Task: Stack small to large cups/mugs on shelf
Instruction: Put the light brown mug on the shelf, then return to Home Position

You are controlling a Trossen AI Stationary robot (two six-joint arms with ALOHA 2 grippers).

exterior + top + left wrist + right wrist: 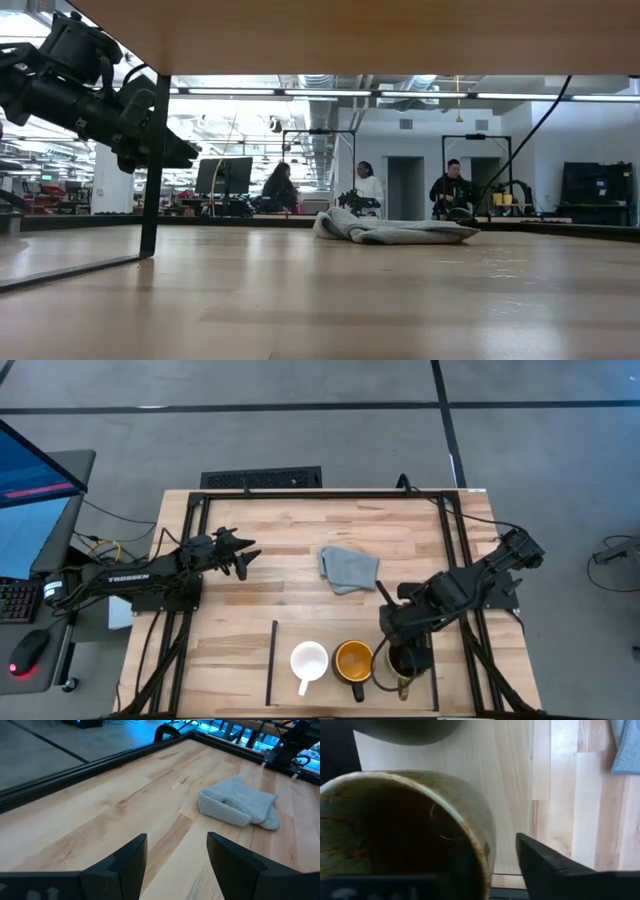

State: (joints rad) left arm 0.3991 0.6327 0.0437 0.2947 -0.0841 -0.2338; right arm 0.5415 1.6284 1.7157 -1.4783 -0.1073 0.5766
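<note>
The left arm stretches out flat on its own side, and the left gripper (243, 557) hangs with its two fingers (131, 862) wide apart, holding nothing. The right arm bends down low, and the right gripper (408, 656) points down, fingers parted.

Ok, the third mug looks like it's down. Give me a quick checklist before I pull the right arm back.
1. Order on the shelf, small to large: white mug, then dark mug with yellow inside, then brownish-gold mug: ok.
2. Brownish-gold mug inside the black bar on its side: cannot tell, the right gripper covers it in the high view.
3. Right jaws released: partly; in the right wrist view one finger stands off the mug wall, the other is hidden: cannot tell.
4. Mug upright: ok by the right wrist view.
5. Left gripper open, parked well away: ok.
6. Grey cloth off the shelf: ok.
</note>
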